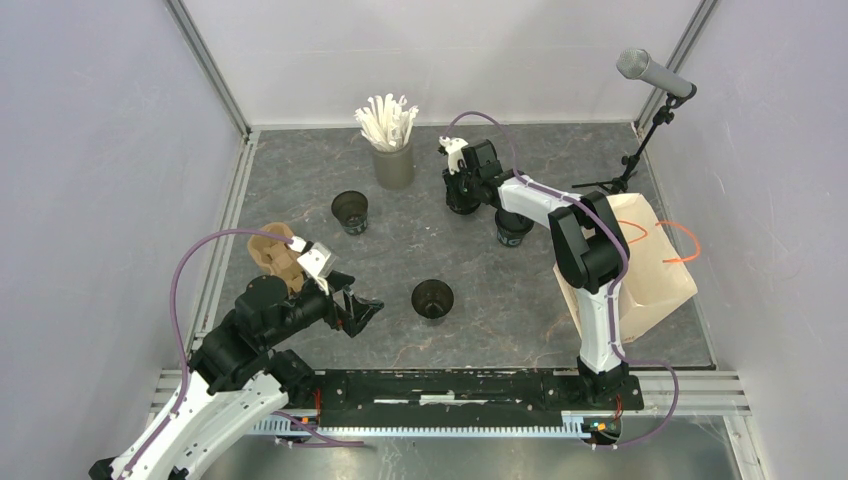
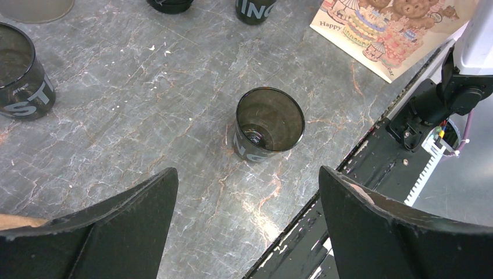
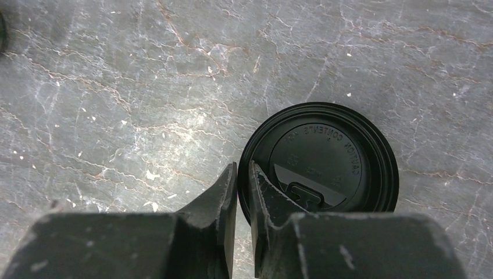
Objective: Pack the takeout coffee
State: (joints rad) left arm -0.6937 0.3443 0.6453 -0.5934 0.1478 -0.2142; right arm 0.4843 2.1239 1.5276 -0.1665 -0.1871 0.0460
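Right pincer (image 3: 243, 170) stands over the far part of the tabletop (image 1: 480, 270), its jaws nearly together and pinching the rim of a black lid (image 3: 325, 157). Left pincer (image 1: 362, 314) hovers with jaws wide apart, near an open black cup (image 2: 269, 125) standing upright. A second open cup (image 1: 350, 212) stands near the grey straw cup (image 1: 393, 165)
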